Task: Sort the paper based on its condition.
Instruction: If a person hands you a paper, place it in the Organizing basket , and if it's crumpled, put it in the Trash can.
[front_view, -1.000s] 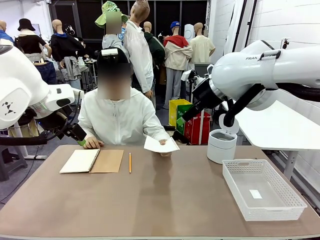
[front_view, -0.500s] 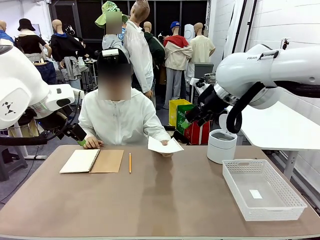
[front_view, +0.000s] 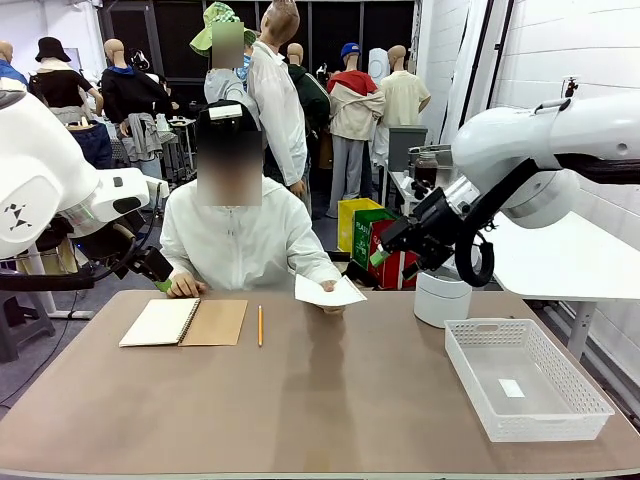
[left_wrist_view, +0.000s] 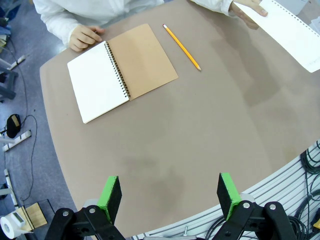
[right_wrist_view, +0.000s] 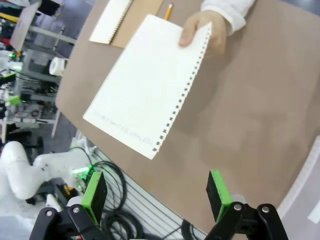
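A person's hand (right_wrist_view: 197, 27) holds out a smooth white paper (front_view: 326, 291) with a torn perforated edge, just above the table's far side. My right gripper (front_view: 384, 252) hangs open in the air to the right of the sheet and a little above it. In the right wrist view the paper (right_wrist_view: 150, 85) lies ahead of the open right gripper (right_wrist_view: 156, 194), whose jaws hold nothing. My left gripper (front_view: 160, 282) waits at the far left table edge. Its wrist view shows the left gripper (left_wrist_view: 169, 195) open and empty, high over the table, with the paper (left_wrist_view: 290, 30) at top right.
An open spiral notebook (front_view: 185, 322) with a brown cover lies at the far left, a yellow pencil (front_view: 260, 325) beside it. The person's other hand (front_view: 184, 288) rests by the notebook. A white mesh basket (front_view: 525, 375) sits at the right, a white lidded bin (front_view: 442, 290) behind it.
My right arm has swung down, bringing its open gripper lower and nearer the held paper. The person has lowered the sheet slightly. The left arm has not moved.
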